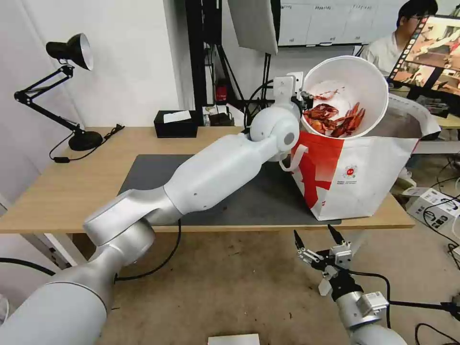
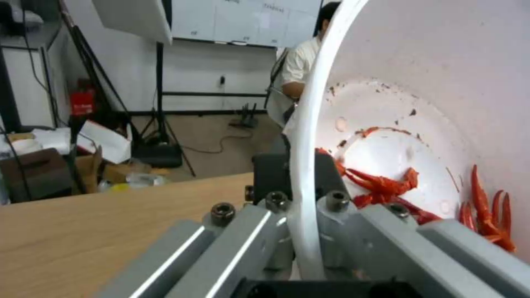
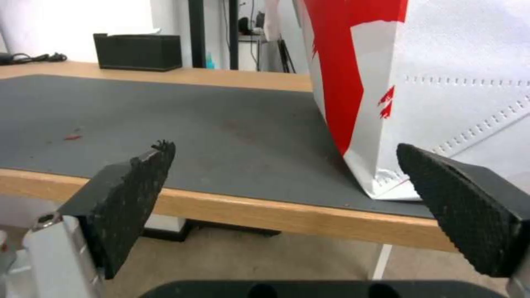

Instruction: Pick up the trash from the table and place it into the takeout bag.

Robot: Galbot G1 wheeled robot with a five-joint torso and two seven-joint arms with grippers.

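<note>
White walls [image 1: 134, 57], a brown floor [image 1: 230, 287], a black desk lamp [image 1: 67, 52], and a black pole [image 1: 195, 52] behind.

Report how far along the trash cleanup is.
Looks nearly done: the dark mat on the table carries no trash beyond a red scrap. In hand: the left claw grips the rim of the bowl of crayfish shells, tipped over the takeout bag. Left: getting the bowl inside. The right claw hangs open in front of the table edge.

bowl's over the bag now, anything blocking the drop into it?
Nothing visible. The left tool grips the rim of the bowl, tilted just above the takeout bag; the bag's mouth is hidden behind the bowl. The right tool waits open in front of the table.
</note>
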